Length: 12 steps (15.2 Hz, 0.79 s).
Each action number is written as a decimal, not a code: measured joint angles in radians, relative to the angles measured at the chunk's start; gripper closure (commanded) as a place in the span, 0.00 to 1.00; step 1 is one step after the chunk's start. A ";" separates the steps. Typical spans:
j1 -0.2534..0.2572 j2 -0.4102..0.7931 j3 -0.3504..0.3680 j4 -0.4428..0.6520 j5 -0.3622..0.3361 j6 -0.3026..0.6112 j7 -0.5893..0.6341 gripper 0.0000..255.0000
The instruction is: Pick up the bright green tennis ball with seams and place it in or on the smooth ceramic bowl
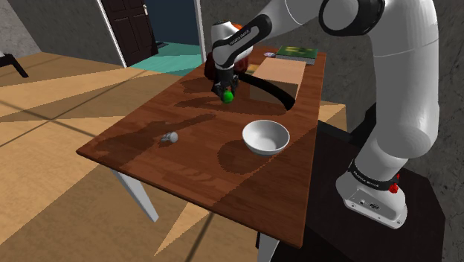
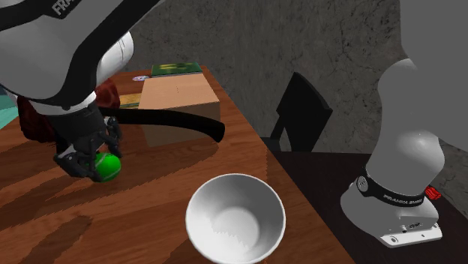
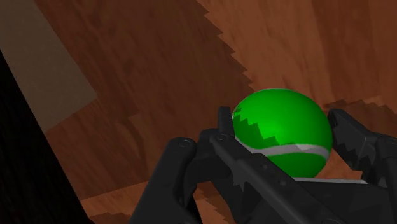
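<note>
The black gripper (image 3: 283,137) clasps the green tennis ball (image 3: 280,124). Best to lift clear, carry it level to the white bowl (image 1: 265,137) nearer the stand (image 1: 334,227), and release low over centre.

The arm (image 1: 401,97) is glossy white, built of fat rounded links with white joints (image 1: 349,13) between them. A black foot band (image 2: 386,196) with white lettering rings the lowest link, and a small red tab (image 2: 433,193) sits beside it. The white foot plate (image 2: 405,229) is flat, with small dark holes along its edge. A dark wrist band (image 1: 239,39), also lettered in white, crosses the last link. The jaws are all black and angular, with stepped edges and a small round screw (image 3: 221,137) at one knuckle. The stand (image 1: 327,223) is a plain black box.
</note>
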 measured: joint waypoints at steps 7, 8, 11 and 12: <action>0.001 -0.044 0.002 0.034 0.003 -0.078 -0.004 1.00; 0.000 -0.049 0.001 0.040 0.004 -0.088 -0.006 1.00; 0.000 -0.062 0.002 0.061 0.005 -0.123 -0.008 1.00; 0.000 -0.070 0.002 0.063 0.005 -0.133 -0.010 1.00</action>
